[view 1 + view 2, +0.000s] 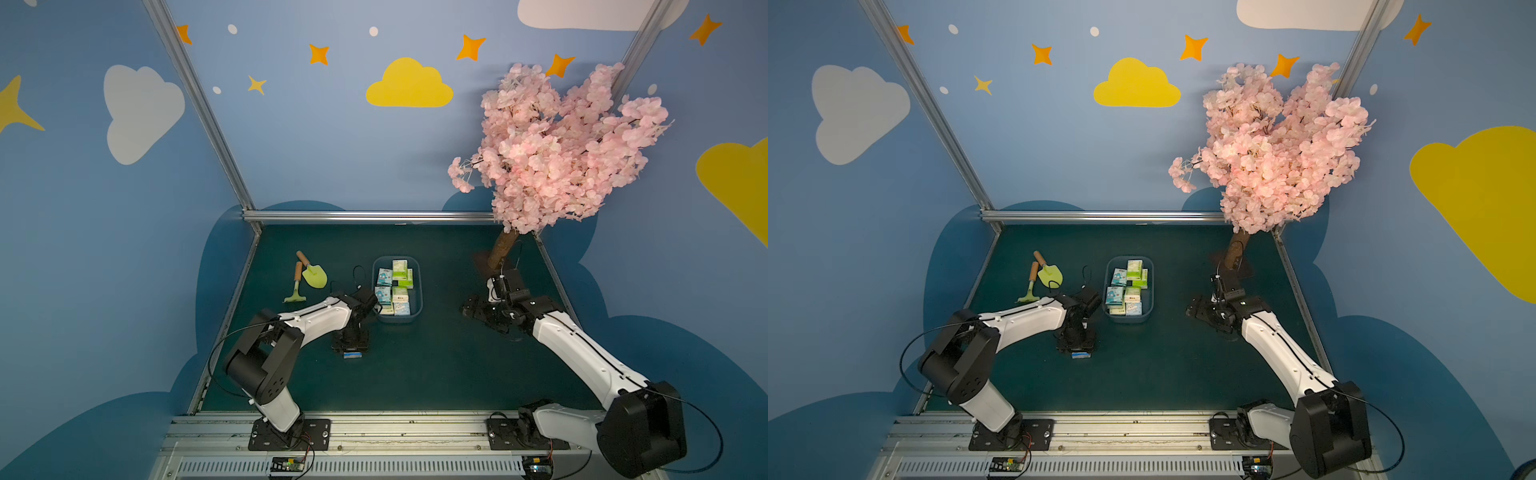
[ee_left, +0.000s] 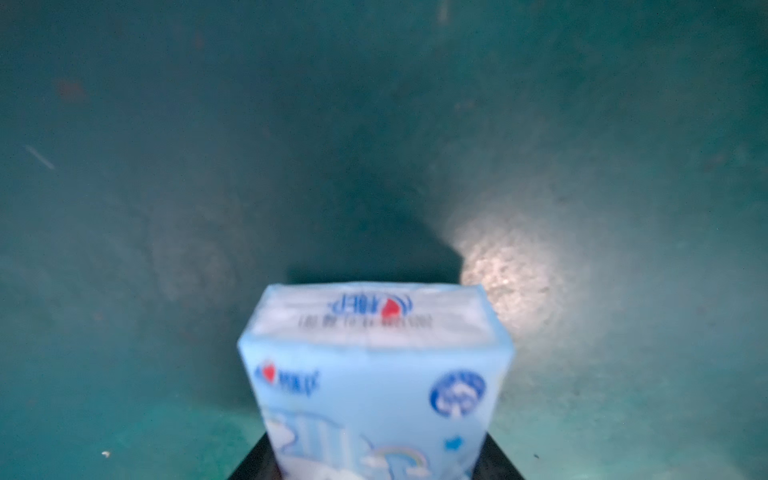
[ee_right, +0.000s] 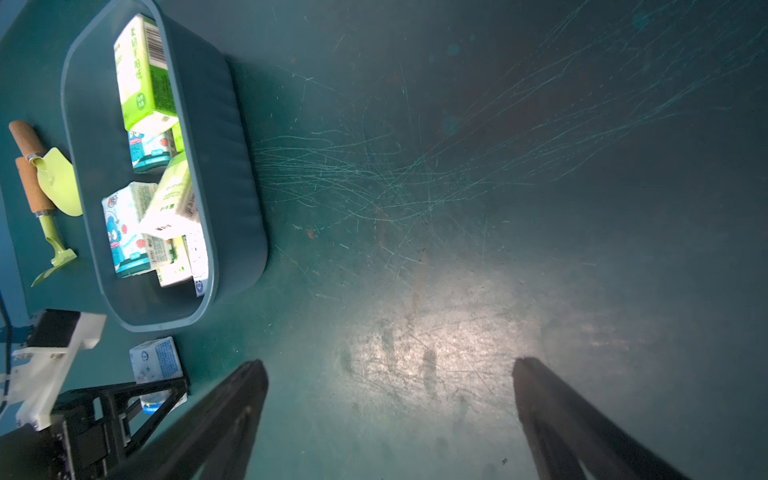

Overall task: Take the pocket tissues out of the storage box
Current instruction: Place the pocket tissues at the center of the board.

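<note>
Green mat (image 1: 415, 374) is the drop zone, mostly bare at the front. Pink blossom tree (image 1: 561, 145) stands in the far right corner, out of our way. Storage box (image 1: 419, 291) sits mid-mat with roughly seven pocket tissues (image 1: 397, 291) inside, blue and green mixed, some leaning on each other.

Right gripper (image 3: 390, 365) hangs low over bare mat on the box's right, jaws spread wide, nothing in them. Left gripper (image 1: 1079, 349) points down near the box's front-left corner. Toy trowel (image 1: 313, 274) and rake (image 1: 296, 286) lie left of the box.

One blue pack (image 2: 374, 395) sits between the left fingers, outside the box and apart from it in a top view (image 1: 352, 354), at or just above the mat. We can't tell whether the jaws clamp it or have let go, because the wrist view is blurred.

We read this as set-down of the first pack. It looks to stand on a narrow face, so it may topple. We'd open fully, then lift straight up so the pads don't drag it. After that we'd take a top leaning pack first.
</note>
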Robot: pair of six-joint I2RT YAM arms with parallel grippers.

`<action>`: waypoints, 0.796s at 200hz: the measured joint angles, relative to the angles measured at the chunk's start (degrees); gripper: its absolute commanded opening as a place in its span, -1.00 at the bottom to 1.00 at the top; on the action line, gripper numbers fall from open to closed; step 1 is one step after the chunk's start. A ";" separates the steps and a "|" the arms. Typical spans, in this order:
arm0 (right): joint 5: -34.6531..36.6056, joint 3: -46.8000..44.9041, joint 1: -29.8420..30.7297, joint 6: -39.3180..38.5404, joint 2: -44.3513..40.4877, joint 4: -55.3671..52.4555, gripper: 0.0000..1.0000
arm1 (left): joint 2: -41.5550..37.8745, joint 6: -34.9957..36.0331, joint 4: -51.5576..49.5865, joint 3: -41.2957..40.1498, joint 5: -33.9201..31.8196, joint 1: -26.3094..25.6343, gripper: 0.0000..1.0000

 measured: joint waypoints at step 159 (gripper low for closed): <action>0.09 0.00 0.00 -0.07 0.00 0.00 0.96 | -7.34 2.10 -4.81 7.61 -1.62 -0.04 0.80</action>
